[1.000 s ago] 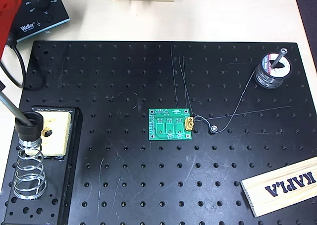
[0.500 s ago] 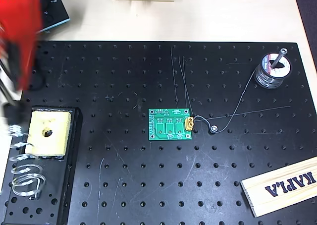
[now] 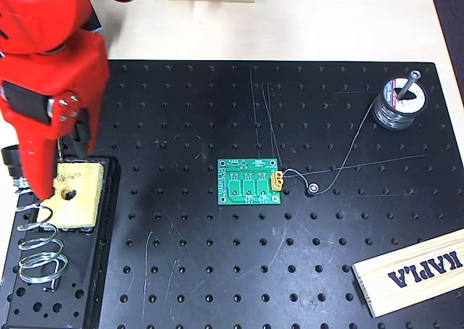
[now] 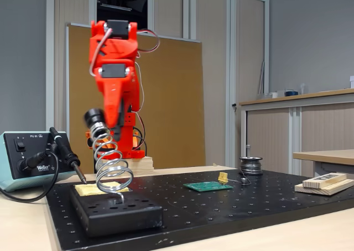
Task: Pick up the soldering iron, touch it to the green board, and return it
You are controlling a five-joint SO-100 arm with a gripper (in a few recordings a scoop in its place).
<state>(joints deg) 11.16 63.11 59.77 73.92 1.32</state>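
— Red two-finger gripper (image 3: 41, 185), what's it doing?
— I see it pointing down over the silver wire-coil stand (image 3: 36, 251), beside the yellow sponge (image 3: 78, 193). Its fingers are partly open.
— And the slim black soldering iron (image 4: 65, 151)?
— In the fixed view it leans left of the coil, apart from the gripper, tip down, cable running to the teal Weller box (image 4: 22, 157).
— The small green circuit board (image 3: 249, 182)?
— Flat mid-way across the black perforated board (image 3: 290, 271), well apart.

Electronics lab: perforated black breadboard (image 3: 290, 271), Weller soldering station (image 4: 25, 160), solder spool (image 3: 397, 106).
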